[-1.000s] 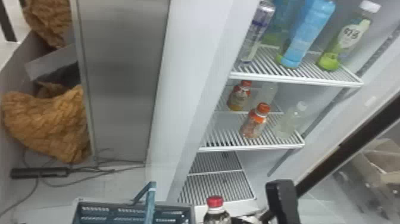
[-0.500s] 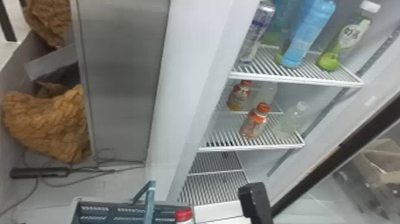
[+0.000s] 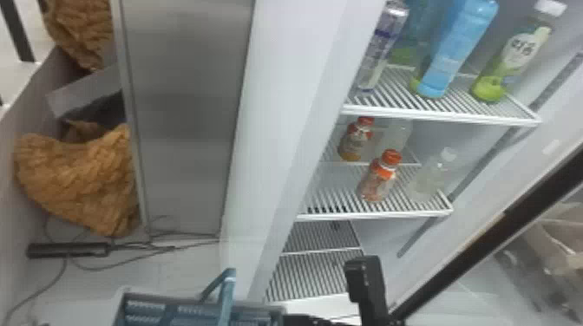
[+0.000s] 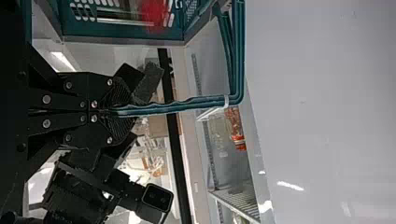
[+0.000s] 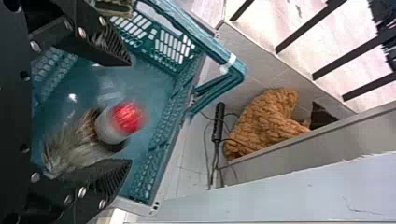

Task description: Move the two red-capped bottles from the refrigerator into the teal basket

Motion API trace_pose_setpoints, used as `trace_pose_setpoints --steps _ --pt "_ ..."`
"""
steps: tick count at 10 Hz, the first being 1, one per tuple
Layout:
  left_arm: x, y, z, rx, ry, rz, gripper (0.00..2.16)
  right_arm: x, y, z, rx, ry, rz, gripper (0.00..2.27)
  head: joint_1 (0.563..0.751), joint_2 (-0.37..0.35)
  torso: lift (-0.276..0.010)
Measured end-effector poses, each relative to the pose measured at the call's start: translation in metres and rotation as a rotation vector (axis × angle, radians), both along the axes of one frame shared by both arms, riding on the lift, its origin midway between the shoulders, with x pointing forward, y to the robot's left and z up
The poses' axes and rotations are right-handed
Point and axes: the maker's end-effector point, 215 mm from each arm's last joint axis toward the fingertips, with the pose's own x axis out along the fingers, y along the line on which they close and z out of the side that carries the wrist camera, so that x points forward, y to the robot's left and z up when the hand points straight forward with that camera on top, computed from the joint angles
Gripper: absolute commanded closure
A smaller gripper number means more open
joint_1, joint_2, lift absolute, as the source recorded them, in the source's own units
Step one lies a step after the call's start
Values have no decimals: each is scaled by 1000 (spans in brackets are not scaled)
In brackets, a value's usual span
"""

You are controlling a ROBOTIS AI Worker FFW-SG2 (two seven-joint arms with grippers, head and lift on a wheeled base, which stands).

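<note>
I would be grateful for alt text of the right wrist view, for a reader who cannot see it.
A red-capped bottle shows inside the teal basket, between the open fingers of the right gripper. Outside the basket are a black power strip and a crumpled brown cloth.

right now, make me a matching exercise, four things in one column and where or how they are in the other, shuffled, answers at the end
1. left gripper
2. red-capped bottle
3. white-capped green bottle
4. black power strip

A. lying on the floor
B. standing on the upper shelf
C. closed on a basket handle
D. within the walls of the teal basket

Pairs: 1-C, 2-D, 3-B, 4-A
</note>
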Motion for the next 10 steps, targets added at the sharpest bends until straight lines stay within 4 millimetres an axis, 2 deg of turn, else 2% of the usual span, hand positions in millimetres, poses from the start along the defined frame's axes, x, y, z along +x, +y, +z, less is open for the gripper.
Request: trace_pose_setpoints --steps 4,8,9,10 --pt "0 0 1 -3 -3 0 1165 17 -2 9 20 -65 -19 96 695 -309 -224" --pt "0 -1 2 -5 -4 -2 1164 56 -42 39 -27 -263 -132 94 695 -350 -224" --pt "0 -1 2 -5 -4 -4 1164 65 -53 50 -39 -322 -157 94 695 -350 -224" --pt "0 -1 2 -4 -4 -5 1164 79 -65 71 -52 -419 -189 94 695 -350 -224"
